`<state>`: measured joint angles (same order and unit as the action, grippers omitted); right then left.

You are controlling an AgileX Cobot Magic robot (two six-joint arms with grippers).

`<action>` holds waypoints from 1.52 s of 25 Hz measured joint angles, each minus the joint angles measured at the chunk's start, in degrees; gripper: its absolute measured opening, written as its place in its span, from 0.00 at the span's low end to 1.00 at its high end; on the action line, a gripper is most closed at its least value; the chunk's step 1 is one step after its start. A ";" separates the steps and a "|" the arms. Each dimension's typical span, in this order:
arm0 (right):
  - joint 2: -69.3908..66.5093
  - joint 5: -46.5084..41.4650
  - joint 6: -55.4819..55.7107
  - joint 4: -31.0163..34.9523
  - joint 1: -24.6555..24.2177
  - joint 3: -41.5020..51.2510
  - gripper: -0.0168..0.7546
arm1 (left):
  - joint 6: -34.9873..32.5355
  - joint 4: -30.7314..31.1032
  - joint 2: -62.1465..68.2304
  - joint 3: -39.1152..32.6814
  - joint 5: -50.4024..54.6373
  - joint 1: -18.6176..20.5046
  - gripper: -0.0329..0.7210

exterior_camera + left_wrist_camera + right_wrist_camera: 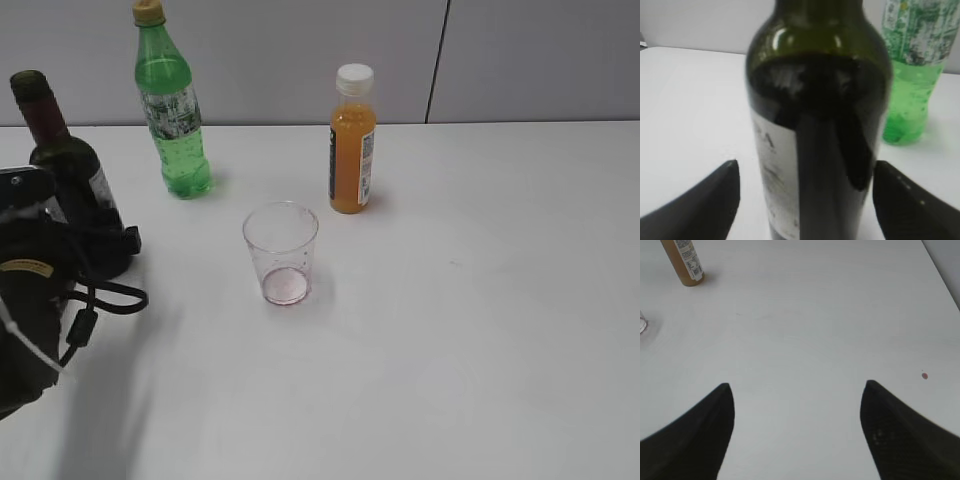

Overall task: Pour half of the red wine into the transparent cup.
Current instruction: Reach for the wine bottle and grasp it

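The dark glass wine bottle (60, 160) with maroon neck foil and a white label stands upright at the far left of the white table. In the left wrist view the wine bottle (820, 125) fills the middle, dark red wine up to its shoulder. My left gripper (805, 170) is open, one finger on each side of the bottle, with small gaps to the glass. The transparent cup (281, 252) stands upright mid-table, empty, with a pinkish base; its edge shows in the right wrist view (642, 322). My right gripper (796, 387) is open and empty above bare table.
A green plastic soda bottle (172, 105) stands behind the wine bottle, also in the left wrist view (912, 65). A small orange juice bottle (352, 140) stands behind the cup, also in the right wrist view (684, 262). A small red spot (924, 375) marks the table.
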<state>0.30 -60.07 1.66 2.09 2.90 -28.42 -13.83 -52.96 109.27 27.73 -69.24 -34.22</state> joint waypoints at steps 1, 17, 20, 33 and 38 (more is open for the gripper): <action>0.00 0.00 0.00 0.00 0.00 0.00 0.79 | -0.04 0.06 0.12 0.13 -0.01 0.55 0.85; 0.00 0.00 -0.06 0.00 0.00 0.00 0.79 | -0.22 6.08 0.32 2.29 0.04 7.13 0.90; 0.00 0.00 -0.06 0.00 0.00 0.00 0.79 | -0.22 5.38 0.63 3.41 -0.02 7.78 0.94; 0.00 0.00 -0.02 0.00 0.00 0.00 0.79 | -0.22 3.00 6.58 10.24 -0.01 9.62 0.95; 0.00 0.00 -0.02 0.00 0.00 0.00 0.79 | -0.22 2.36 6.64 10.71 -0.01 10.31 0.95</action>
<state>0.30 -60.07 1.64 2.09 2.90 -28.42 -14.05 -50.61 115.91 38.44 -69.26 -23.91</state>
